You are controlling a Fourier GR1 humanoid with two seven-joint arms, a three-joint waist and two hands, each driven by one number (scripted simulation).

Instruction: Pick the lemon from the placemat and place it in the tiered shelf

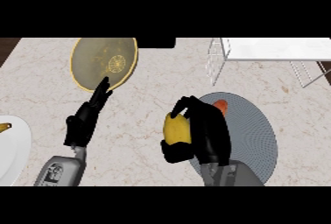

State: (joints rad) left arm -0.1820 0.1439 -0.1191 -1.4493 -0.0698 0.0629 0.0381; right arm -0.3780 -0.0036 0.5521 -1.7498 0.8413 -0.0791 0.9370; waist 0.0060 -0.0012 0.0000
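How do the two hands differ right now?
The right hand is curled round the lemon, holding it at the left edge of the grey round placemat; the left hand holds nothing. The left hand's fingers are straight, pointing up toward the yellowish plate, while the right hand's wrap the fruit. The right hand lies nearer the tiered shelf. Both are black, on grey forearms.

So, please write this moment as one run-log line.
right hand: shut on lemon | over placemat edge | left hand: open | shelf: lemon not in
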